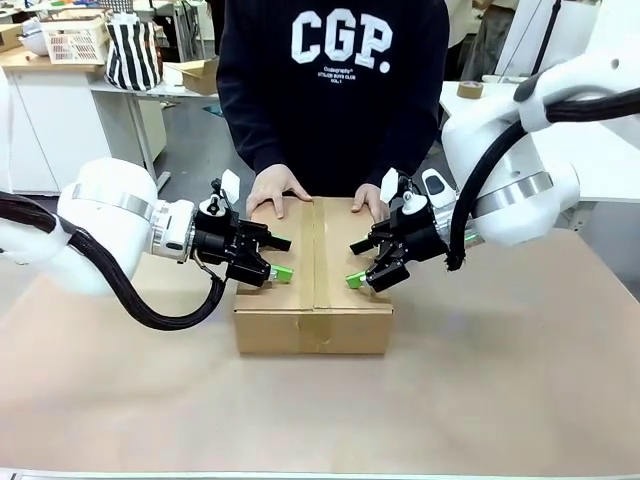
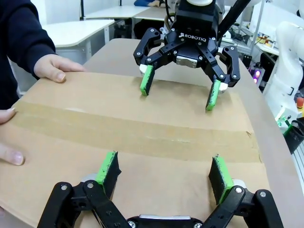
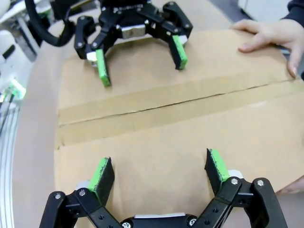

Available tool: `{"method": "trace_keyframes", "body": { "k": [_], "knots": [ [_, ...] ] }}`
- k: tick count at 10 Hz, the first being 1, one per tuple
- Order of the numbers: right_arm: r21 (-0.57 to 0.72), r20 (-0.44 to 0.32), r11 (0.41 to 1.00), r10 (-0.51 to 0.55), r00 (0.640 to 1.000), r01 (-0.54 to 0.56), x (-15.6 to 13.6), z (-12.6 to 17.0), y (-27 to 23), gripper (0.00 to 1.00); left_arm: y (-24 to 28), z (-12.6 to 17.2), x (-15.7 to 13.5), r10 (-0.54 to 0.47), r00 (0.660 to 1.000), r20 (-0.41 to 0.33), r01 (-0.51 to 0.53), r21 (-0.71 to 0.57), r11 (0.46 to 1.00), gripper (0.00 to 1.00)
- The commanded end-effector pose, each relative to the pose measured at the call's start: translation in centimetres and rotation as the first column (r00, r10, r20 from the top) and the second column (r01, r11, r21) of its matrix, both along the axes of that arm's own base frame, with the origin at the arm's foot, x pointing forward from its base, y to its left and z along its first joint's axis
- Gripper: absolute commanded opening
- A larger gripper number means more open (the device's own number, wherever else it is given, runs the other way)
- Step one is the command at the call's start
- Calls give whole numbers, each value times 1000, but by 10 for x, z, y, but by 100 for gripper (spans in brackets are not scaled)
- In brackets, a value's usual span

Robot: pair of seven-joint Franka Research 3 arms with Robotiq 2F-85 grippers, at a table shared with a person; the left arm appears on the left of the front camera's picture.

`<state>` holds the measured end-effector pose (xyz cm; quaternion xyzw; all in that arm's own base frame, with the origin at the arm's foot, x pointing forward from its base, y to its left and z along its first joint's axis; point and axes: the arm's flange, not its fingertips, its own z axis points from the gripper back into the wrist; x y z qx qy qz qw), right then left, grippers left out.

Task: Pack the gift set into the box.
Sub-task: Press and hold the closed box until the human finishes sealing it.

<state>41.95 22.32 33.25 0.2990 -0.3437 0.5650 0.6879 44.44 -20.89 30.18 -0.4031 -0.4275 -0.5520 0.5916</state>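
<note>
— Where does the box (image 1: 312,300) sit?

— On the brown worktop (image 1: 500,380), directly between the two pincers. Its flaps are folded shut, and a strip of brown tape (image 1: 315,250) runs along the middle seam from the near edge to the far edge.

— And the left pincer (image 1: 285,258)?

— Its fingers stand apart and grip nothing. The top of the box lies just under its green pads, near the box edge on that side. Whether the pads touch the cardboard cannot be told.

— The right pincer (image 1: 354,264)?

— Much the same: spread wide and empty, over the opposite side of the box top. Its tips point toward the left pincer. The taped seam lies between the two, and they are apart from each other.

— Is the person involved?

— Yes. One hand (image 1: 277,190) rests flat on the box top just beyond the left pincer, at the far edge. The other hand (image 1: 371,203) rests on the same edge just beyond the right pincer. Both hands are apart from the pincers.
</note>
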Motion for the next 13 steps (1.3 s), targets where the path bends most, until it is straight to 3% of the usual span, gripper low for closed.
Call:
{"method": "trace_keyframes", "body": {
  "k": [1,3,7,8,9,10,13],
  "knots": [
    [-49,-63,999,20,998,-23,2,-22,-2,100,1,-1,5,-19,999,-42,19,5,1000,100],
    [32,-103,999,-5,995,8,7,-24,-6,100,3,-2,3,-46,998,-43,48,29,998,100],
    [111,-165,993,-21,986,40,9,-29,-13,100,2,-4,-2,-121,982,146,105,114,988,100],
    [85,-166,996,-8,986,22,8,-30,-10,100,1,-5,-2,-106,982,156,88,118,989,100],
    [136,-119,990,-3,993,20,11,-12,-10,100,0,-6,-1,-94,985,142,77,117,990,100],
    [136,-119,990,-3,993,20,11,-12,-10,100,-1,8,2,-113,988,109,105,78,991,100],
    [136,-119,990,-3,993,20,11,-12,-10,100,-1,8,2,-113,988,109,105,78,991,100]
  ]
}}
